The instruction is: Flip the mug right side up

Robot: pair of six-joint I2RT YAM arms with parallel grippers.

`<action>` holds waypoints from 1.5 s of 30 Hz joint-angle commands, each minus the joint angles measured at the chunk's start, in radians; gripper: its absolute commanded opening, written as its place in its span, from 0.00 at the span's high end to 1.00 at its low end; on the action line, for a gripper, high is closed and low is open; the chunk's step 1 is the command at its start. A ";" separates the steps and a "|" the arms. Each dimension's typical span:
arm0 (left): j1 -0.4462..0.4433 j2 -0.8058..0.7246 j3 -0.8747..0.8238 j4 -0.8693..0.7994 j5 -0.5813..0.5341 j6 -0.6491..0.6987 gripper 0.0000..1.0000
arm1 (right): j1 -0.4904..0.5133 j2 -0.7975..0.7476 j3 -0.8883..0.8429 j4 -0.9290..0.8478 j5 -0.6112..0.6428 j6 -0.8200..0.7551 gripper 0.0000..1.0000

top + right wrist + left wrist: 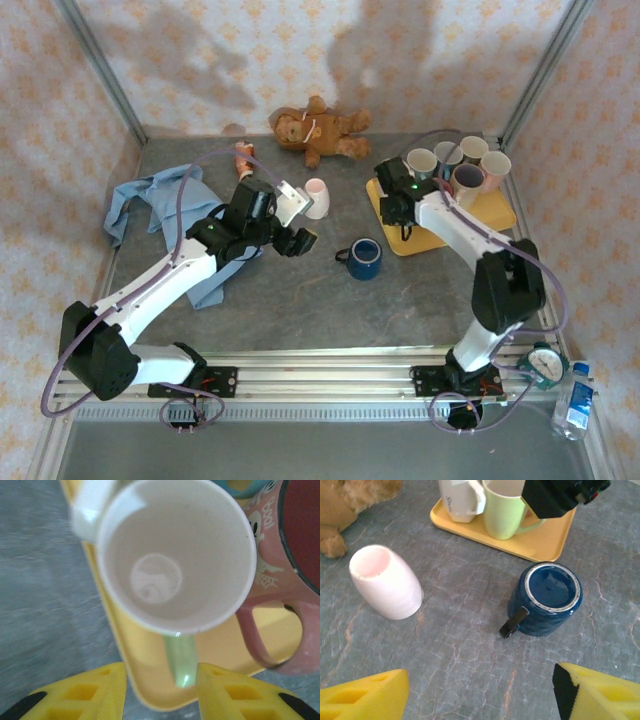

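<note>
Mid-table, the blue mug sits near the left gripper (wide open, empty). The right gripper, parted, straddles the handle of a green mug.

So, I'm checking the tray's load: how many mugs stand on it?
At least 6 on the tray, among them: green mug left, pink mug front, grey mug, white mug, cream mug behind. The right arm may hide another.

Mug mid-table; tray right of it, cups on tray; tumbler behind mug; bear at back.
</note>
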 commanded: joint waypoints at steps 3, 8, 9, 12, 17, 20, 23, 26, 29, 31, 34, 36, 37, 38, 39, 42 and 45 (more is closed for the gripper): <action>0.007 0.032 0.032 -0.020 0.164 0.236 0.22 | -0.011 -0.178 -0.080 -0.001 -0.295 -0.037 0.58; 0.008 0.145 0.119 -0.151 0.210 0.371 0.24 | -0.109 -0.256 -0.104 -0.087 -0.613 -0.089 0.58; 0.008 0.169 0.130 -0.160 0.213 0.399 0.25 | -0.140 -0.266 -0.106 -0.108 -0.674 -0.093 0.58; 0.006 0.229 0.150 -0.150 0.216 0.477 0.25 | -0.219 -0.291 -0.125 -0.145 -0.835 -0.082 0.58; 0.003 0.355 0.233 -0.152 0.242 0.550 0.26 | -0.259 -0.314 -0.165 -0.194 -0.908 -0.074 0.57; -0.017 0.442 0.305 -0.221 0.214 0.649 0.29 | -0.269 -0.320 -0.181 -0.204 -0.915 -0.034 0.58; -0.041 0.488 0.313 -0.179 0.182 0.698 0.30 | -0.279 -0.328 -0.191 -0.210 -0.926 0.008 0.58; -0.053 0.541 0.352 -0.190 0.171 0.729 0.30 | -0.287 -0.346 -0.191 -0.226 -0.916 0.017 0.58; -0.063 0.593 0.393 -0.226 0.157 0.760 0.30 | -0.303 -0.356 -0.186 -0.240 -0.901 0.014 0.58; -0.066 0.607 0.401 -0.223 0.167 0.772 0.31 | -0.317 -0.360 -0.189 -0.249 -0.898 0.011 0.58; -0.070 0.647 0.410 -0.217 0.177 0.792 0.31 | -0.339 -0.359 -0.199 -0.268 -0.884 0.005 0.58; -0.072 0.667 0.432 -0.248 0.173 0.812 0.33 | -0.360 -0.360 -0.211 -0.276 -0.886 0.010 0.58; -0.074 0.675 0.438 -0.254 0.174 0.818 0.34 | -0.369 -0.362 -0.216 -0.276 -0.890 0.012 0.58; -0.074 0.683 0.444 -0.257 0.173 0.824 0.35 | -0.377 -0.365 -0.222 -0.273 -0.895 0.015 0.58; -0.077 0.687 0.446 -0.253 0.174 0.826 0.36 | -0.381 -0.369 -0.227 -0.269 -0.899 0.018 0.58; -0.080 0.698 0.451 -0.244 0.179 0.830 0.39 | -0.384 -0.372 -0.231 -0.264 -0.901 0.024 0.58; -0.091 0.714 0.472 -0.267 0.173 0.850 0.41 | -0.384 -0.368 -0.230 -0.264 -0.896 0.026 0.58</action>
